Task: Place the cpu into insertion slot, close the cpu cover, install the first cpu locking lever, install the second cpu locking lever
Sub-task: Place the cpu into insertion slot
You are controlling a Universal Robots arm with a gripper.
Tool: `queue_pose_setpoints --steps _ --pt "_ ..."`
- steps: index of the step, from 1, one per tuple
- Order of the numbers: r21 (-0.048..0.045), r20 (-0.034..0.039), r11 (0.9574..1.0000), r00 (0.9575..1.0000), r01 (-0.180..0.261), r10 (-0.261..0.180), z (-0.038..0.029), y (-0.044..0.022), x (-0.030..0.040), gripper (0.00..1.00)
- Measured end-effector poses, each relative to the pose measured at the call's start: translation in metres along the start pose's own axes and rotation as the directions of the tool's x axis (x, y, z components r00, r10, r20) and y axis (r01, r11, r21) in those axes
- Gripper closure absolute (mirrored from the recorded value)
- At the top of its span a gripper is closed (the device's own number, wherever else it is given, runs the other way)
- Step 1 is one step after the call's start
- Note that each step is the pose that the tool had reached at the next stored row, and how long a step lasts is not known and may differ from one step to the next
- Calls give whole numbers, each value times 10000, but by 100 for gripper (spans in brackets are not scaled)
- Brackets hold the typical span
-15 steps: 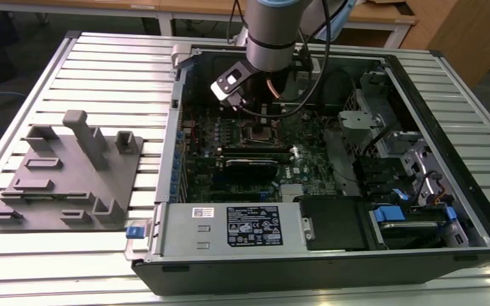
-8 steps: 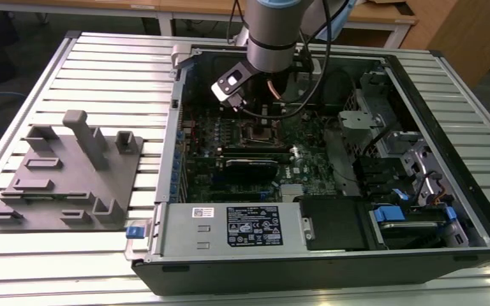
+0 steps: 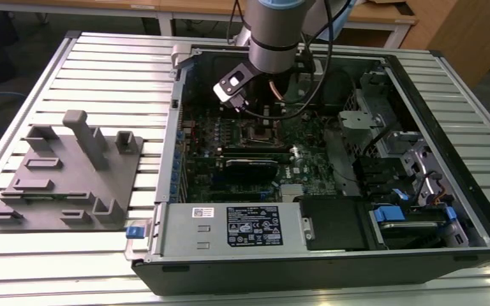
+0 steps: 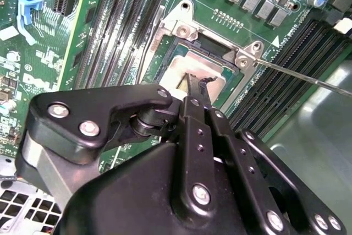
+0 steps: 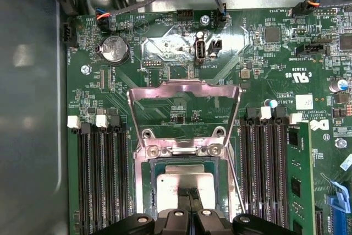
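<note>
**Fig.** The pincer [image 4: 199,83] is hanging over the socket with its fingers drawn together. At most a sliver is showing between the tips, and they are clamping on nothing that can be made out. Directly beneath the tips the cpu [image 5: 171,185] is lying flat, silvery top upward, inside the insertion slot [image 5: 144,186], whose dark frame is running round it. Whether the tips are touching the metal top cannot be told. Just beyond the tips, at the slot's far edge, the cpu cover [image 5: 184,85] is standing open on its hinge, so the chip is sitting in place but not yet covered. Beside the slot a thin lever rod [image 4: 297,75] is reaching outward, appearing unlatched. Banks of memory slots [image 5: 102,180] are flanking the pincer on both sides, all on the green motherboard [image 5: 165,53]. Farther out the computer case [image 3: 313,271] is lying open on the slatted counter [image 3: 100,70], with a grey fixture [image 3: 66,172] well apart from the pincer.

**Handling (judgement).** The cpu is probably light, stiff and thin, with a slick top and a fragile pin field under it, so opposite side edges are the likely hold. The cover is probably a springy sheet-metal frame, best taken at the free bar farthest from its hinge
</note>
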State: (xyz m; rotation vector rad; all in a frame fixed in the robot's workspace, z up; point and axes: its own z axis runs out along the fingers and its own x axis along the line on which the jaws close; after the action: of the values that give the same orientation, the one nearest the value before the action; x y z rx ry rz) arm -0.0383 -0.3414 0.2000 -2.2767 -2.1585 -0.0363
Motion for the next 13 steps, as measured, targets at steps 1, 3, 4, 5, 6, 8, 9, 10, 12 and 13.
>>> queue_pose_setpoints --steps 1,3,4,5,6,8,9,10,12,13 --pt "2 6 10000 10000 -1 1 6 0 -1 90" --pt "2 7 10000 10000 -1 1 7 -1 -1 90" --pt "2 7 10000 10000 -1 1 8 0 -1 90" --pt "2 5 10000 10000 -1 1 10 0 -1 90" --pt "3 8 10000 10000 -1 1 14 0 -1 90" --pt "5 15 10000 10000 -1 1 21 -1 -3 90" --pt "4 13 10000 10000 -1 1 22 -1 -3 90" --pt "3 9 10000 10000 -1 1 24 -1 -2 90" --pt "0 4 10000 10000 -1 1 26 0 -1 90" --pt "2 6 10000 10000 -1 1 29 -1 -2 90"
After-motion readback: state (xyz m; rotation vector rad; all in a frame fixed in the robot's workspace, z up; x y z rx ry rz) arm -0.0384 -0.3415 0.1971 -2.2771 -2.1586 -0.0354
